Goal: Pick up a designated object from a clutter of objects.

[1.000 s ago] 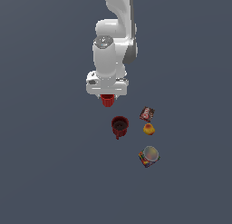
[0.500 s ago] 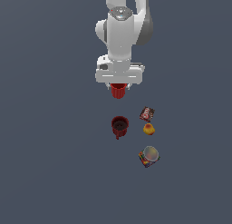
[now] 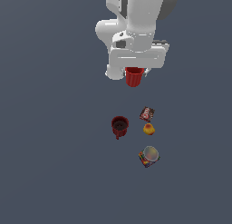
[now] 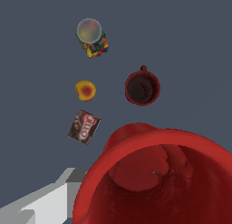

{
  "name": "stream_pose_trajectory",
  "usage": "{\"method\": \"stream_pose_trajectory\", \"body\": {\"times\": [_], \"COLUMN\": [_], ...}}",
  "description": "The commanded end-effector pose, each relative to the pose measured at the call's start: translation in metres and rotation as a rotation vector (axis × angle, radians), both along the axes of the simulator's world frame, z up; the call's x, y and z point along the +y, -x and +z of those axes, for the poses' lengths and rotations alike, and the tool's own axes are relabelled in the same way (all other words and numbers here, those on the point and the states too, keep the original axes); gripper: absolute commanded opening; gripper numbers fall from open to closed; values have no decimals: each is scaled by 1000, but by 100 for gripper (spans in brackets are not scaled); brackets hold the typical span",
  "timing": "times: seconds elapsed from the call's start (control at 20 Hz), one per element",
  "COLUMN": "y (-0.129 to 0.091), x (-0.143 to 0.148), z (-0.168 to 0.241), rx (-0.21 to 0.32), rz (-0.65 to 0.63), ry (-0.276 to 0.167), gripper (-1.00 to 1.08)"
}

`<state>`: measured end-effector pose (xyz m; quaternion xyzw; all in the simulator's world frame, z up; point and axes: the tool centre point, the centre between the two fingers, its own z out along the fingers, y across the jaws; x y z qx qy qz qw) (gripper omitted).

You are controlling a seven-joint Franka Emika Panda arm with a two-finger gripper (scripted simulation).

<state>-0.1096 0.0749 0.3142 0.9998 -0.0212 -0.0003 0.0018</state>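
Gripper [image 3: 134, 74] jaws clenched on the small red cup [image 3: 134, 77], held aloft at 12 o'clock from the dark red mug [image 3: 119, 126]. Box [image 3: 147, 113], toy [image 3: 149, 129] and can [image 3: 149, 157] lie below. Pick judged essentially complete; only secure holding remains.

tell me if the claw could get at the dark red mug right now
Probably not as things stand. The claw is shut on the small red cup, held high above the floor, so it has no free grip. The dark red mug itself stands open from above, apart from the box and toy.
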Motion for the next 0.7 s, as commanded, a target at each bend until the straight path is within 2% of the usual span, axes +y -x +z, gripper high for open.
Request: {"method": "stream_pose_trajectory", "body": {"times": [0.0, 0.3, 0.65], "y": [-3, -11, -18], "x": [15, 41, 58], "z": [21, 58, 81], "rx": [0, 0, 0], "rz": [0, 0, 0], "ry": [-1, -3, -4], "gripper": [-100, -100, -100]}}
